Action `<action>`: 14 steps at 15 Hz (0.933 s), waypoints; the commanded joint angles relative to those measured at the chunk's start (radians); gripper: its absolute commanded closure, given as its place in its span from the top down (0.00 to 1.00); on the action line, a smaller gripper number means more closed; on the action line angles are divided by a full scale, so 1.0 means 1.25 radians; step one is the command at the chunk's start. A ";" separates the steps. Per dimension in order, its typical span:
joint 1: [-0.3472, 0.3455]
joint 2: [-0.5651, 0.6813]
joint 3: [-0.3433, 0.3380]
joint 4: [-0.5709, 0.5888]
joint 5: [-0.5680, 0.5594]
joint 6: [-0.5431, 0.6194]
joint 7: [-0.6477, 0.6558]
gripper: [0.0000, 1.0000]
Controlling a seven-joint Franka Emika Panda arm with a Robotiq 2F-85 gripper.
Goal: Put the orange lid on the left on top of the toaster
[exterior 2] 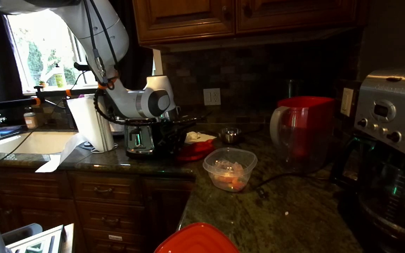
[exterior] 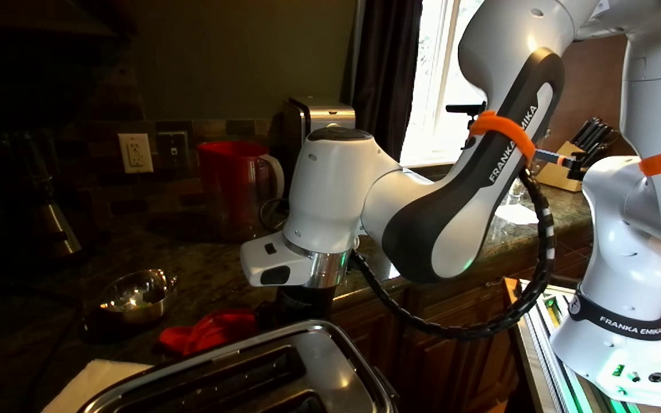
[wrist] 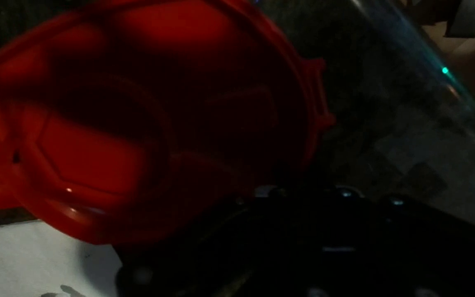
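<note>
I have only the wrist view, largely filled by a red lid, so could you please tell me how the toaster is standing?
Observer: The toaster stands upright in an exterior view, its slots facing up.
Operator: Thank you; would you also tell me whether any open container stands outside my picture?
Observer: Yes, an exterior view shows a clear, lidless container with orange pieces inside.

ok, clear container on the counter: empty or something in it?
Not empty. In an exterior view the clear container has orange pieces low inside, seen through its wall; can't tell what they are.
</note>
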 commanded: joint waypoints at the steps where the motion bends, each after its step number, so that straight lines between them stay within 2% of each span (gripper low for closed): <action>1: -0.021 -0.016 0.024 -0.016 -0.017 0.008 0.029 0.00; 3: -0.034 -0.030 0.039 -0.030 0.005 0.018 0.017 0.02; 8: -0.057 -0.169 0.067 -0.105 0.031 0.009 0.015 0.02; 12: -0.042 -0.293 0.060 -0.149 0.067 -0.017 -0.007 0.02; 14: -0.015 -0.340 0.054 -0.143 0.151 -0.086 -0.086 0.02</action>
